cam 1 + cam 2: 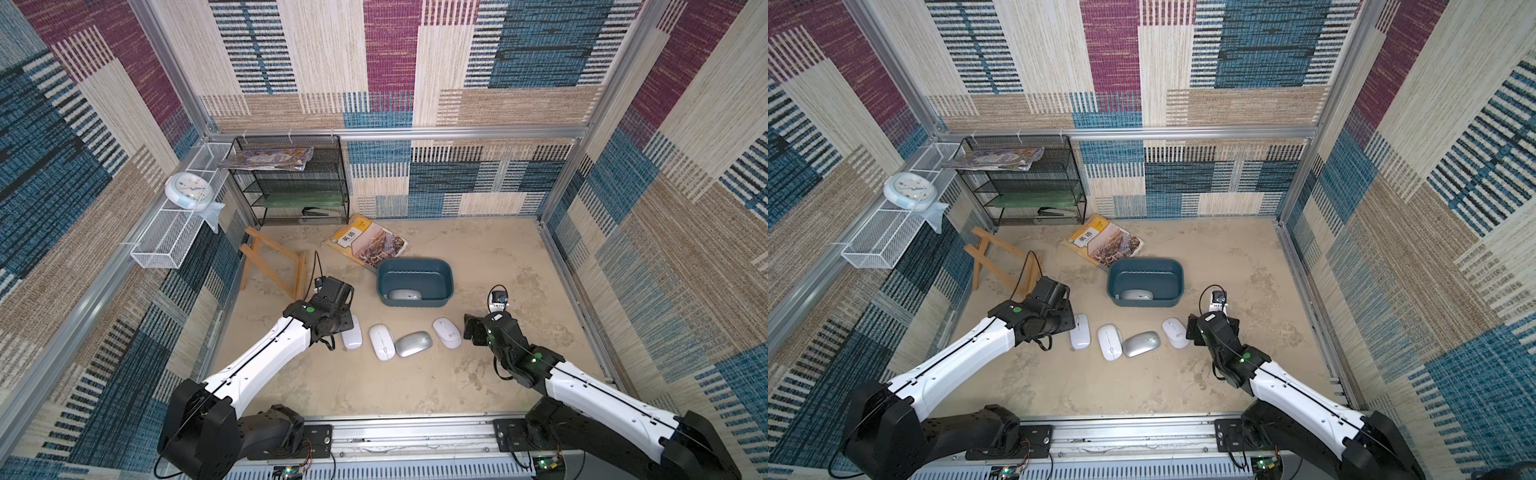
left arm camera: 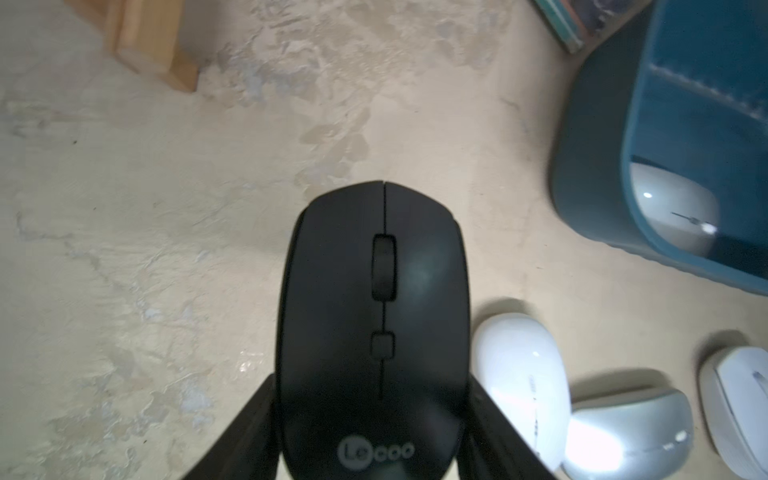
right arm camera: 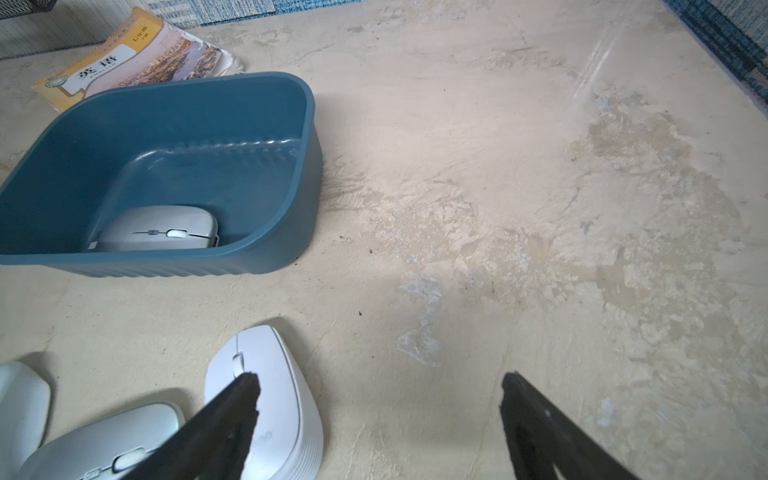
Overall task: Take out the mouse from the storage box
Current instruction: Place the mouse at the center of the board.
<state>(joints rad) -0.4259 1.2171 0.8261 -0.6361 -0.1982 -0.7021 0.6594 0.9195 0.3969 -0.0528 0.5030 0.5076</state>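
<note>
Top views: storage box [image 1: 415, 302] at centre frame, one silver mouse [image 1: 404, 294] lying inside against its lower wall. Below it, four mice [image 1: 382, 341] in a row, presumably already unloaded.

Left wrist: left gripper [image 2: 372, 386] clamps black mouse [image 2: 374, 291] by its sides, outside the box.

Right wrist: right gripper [image 3: 380, 382] spread wide, empty, likely awaiting its turn.

My left arm [image 1: 257, 361] reaches forward and low, and I have the left gripper [image 2: 374, 390] clamped on the sides of a black mouse [image 2: 374, 282]. My right arm [image 1: 590, 390] also stretches inward with its wrist bent down, and the right gripper [image 3: 380, 382] hovers with its jaws spread wide.
</note>
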